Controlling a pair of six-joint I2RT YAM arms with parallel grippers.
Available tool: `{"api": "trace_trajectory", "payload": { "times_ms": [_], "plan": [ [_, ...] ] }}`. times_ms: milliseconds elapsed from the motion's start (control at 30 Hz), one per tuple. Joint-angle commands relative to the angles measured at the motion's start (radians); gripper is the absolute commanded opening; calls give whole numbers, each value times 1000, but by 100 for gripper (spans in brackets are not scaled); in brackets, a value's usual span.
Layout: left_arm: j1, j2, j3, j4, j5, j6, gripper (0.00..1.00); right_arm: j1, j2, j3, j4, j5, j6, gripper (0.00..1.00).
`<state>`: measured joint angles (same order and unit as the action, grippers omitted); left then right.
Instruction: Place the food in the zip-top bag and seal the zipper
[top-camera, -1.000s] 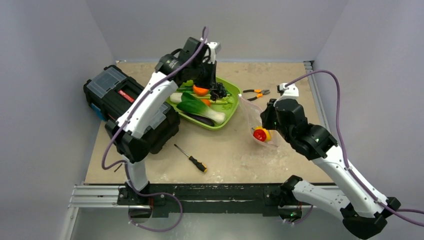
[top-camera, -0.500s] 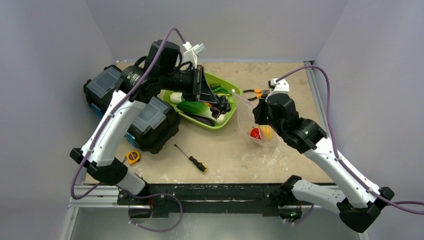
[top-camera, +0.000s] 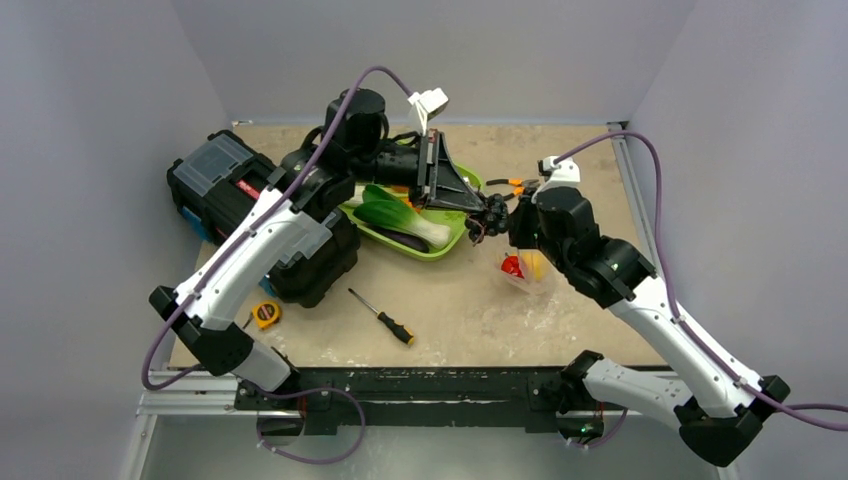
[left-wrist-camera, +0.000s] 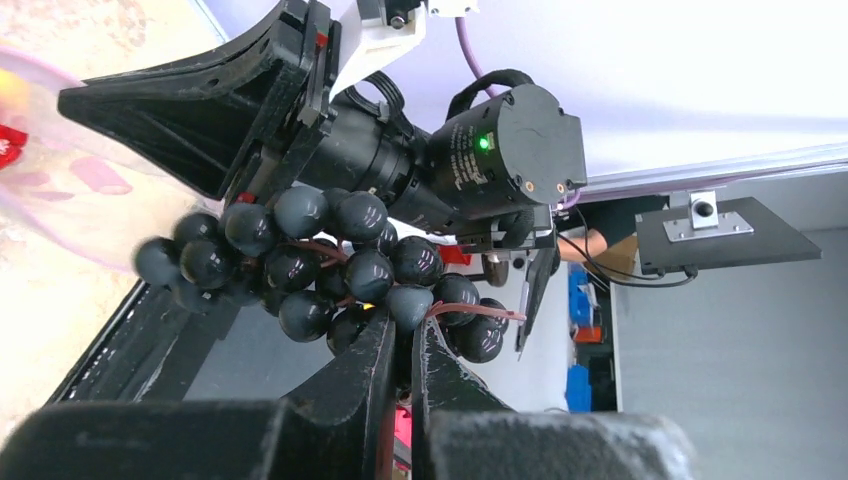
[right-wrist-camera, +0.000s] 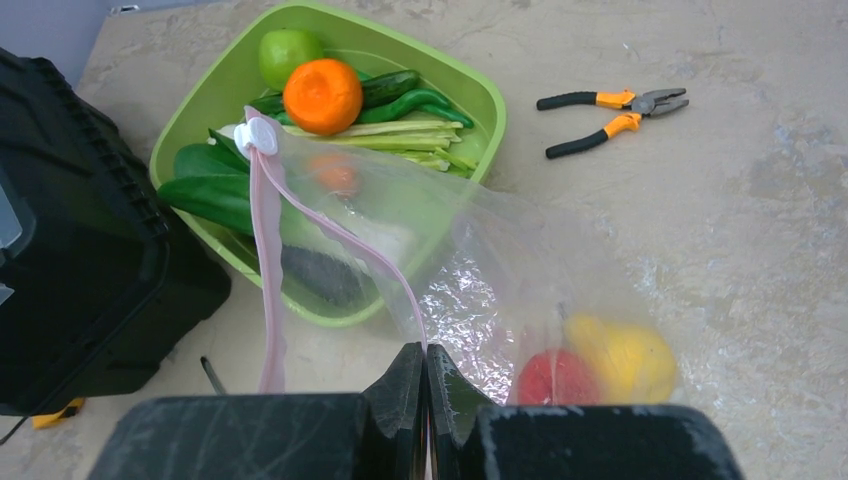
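Note:
My left gripper (top-camera: 482, 208) (left-wrist-camera: 402, 325) is shut on the stem of the dark grapes (top-camera: 492, 212) (left-wrist-camera: 330, 265), held in the air just left of the right gripper. My right gripper (top-camera: 522, 222) (right-wrist-camera: 425, 352) is shut on the rim of the zip-top bag (top-camera: 522, 268) (right-wrist-camera: 480, 250), holding its mouth up. The pinkish zipper (right-wrist-camera: 266, 270) loops toward the tray. A red pepper (right-wrist-camera: 555, 378) and a yellow lemon (right-wrist-camera: 622, 355) lie inside the bag. The lime-green tray (top-camera: 440, 250) (right-wrist-camera: 485, 95) holds an orange (right-wrist-camera: 322, 95), a green fruit (right-wrist-camera: 288, 52), green pods (right-wrist-camera: 405, 100), bok choy (top-camera: 400, 216) and an eggplant (top-camera: 395, 238).
A black toolbox (top-camera: 250, 205) sits left of the tray, under the left arm. A screwdriver (top-camera: 382, 316) and a yellow tape measure (top-camera: 264, 314) lie near the front. Orange-handled pliers (right-wrist-camera: 610, 108) rest behind the bag.
The left arm has lifted the grapes off the tray and swung them right, up to the bag's mouth. The right gripper has kept the bag's rim at the same height and now holds still.

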<state>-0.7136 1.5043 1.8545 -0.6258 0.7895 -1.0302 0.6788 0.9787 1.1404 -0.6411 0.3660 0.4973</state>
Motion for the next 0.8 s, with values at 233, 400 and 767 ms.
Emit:
{"api": "trace_trajectory", "payload": {
  "times_ms": [233, 400, 767],
  "plan": [
    [-44, 98, -83, 197, 51, -117, 0, 2, -40, 44, 25, -2, 14, 0],
    [-45, 131, -93, 192, 42, -115, 0, 2, -53, 38, 20, -2, 15, 0],
    [-51, 163, -109, 43, -9, -77, 0, 1, -61, 37, 24, 0, 13, 0]
  ]
}}
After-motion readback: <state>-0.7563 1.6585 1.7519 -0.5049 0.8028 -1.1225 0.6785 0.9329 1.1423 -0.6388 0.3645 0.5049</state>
